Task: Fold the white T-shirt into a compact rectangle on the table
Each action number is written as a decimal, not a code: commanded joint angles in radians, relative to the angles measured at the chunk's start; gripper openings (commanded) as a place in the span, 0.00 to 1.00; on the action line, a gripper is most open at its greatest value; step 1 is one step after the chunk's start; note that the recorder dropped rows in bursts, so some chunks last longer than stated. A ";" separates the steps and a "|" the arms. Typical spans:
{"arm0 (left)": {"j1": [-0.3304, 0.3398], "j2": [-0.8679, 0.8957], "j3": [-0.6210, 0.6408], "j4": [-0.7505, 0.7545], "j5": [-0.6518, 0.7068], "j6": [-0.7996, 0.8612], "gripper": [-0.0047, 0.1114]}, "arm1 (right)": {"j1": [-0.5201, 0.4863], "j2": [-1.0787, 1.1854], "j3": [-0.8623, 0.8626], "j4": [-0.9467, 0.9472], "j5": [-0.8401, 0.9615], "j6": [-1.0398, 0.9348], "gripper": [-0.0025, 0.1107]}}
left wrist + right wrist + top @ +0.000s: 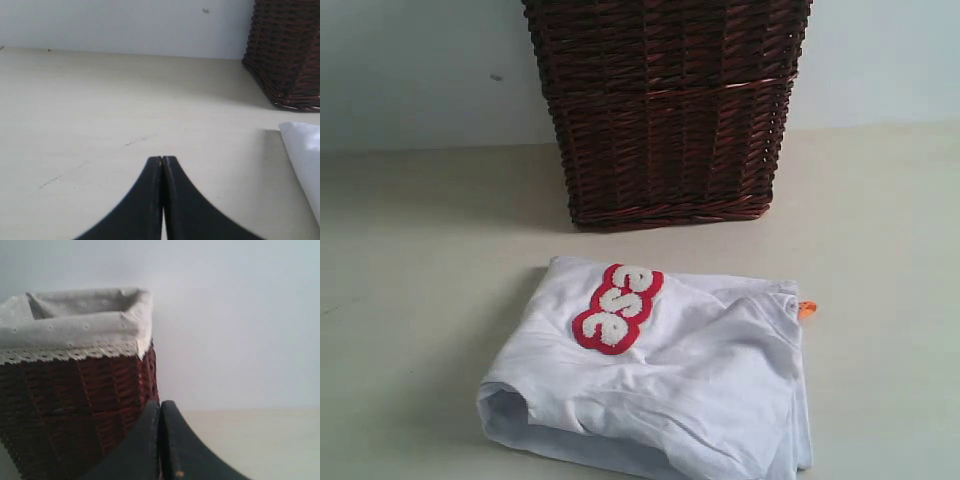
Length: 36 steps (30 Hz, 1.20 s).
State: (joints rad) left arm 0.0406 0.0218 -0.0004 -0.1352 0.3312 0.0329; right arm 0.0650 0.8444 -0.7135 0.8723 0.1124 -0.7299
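The white T-shirt (680,385) lies folded in a thick, slightly skewed rectangle on the table (410,300), near the front. Its fuzzy white letters outlined in red (617,307) face up, and a small orange tag (806,309) sticks out at its right edge. In the exterior view neither gripper shows. My left gripper (162,159) is shut with nothing in it, well above bare table, with a corner of the T-shirt (305,155) off to one side. My right gripper (160,403) is also shut and empty, pointing past the basket.
A tall dark brown wicker basket (665,110) stands just behind the shirt. It has a pale cloth lining (75,322) folded over its rim. A plain light wall (400,60) backs the table.
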 commanded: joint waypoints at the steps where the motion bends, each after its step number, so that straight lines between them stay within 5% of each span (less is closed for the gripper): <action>1: -0.003 0.003 0.000 0.001 -0.005 0.000 0.04 | -0.134 -0.210 0.203 0.103 -0.033 0.001 0.02; 13: -0.003 0.003 0.000 0.001 -0.005 0.000 0.04 | -0.196 -0.843 0.533 -0.081 0.302 -0.008 0.02; 30: -0.003 0.003 0.000 0.001 -0.003 0.000 0.04 | -0.191 -0.833 0.527 -0.202 0.356 0.034 0.02; 34: -0.003 0.003 0.000 0.001 -0.003 0.000 0.04 | -0.119 -0.844 0.532 -0.314 0.280 0.214 0.02; 36: -0.003 0.003 0.000 0.001 -0.003 0.000 0.04 | -0.056 -0.844 0.549 -0.534 0.208 0.443 0.02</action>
State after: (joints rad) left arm 0.0406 0.0218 -0.0004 -0.1352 0.3355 0.0329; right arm -0.0585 0.0060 -0.1814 0.5608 0.4065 -0.5224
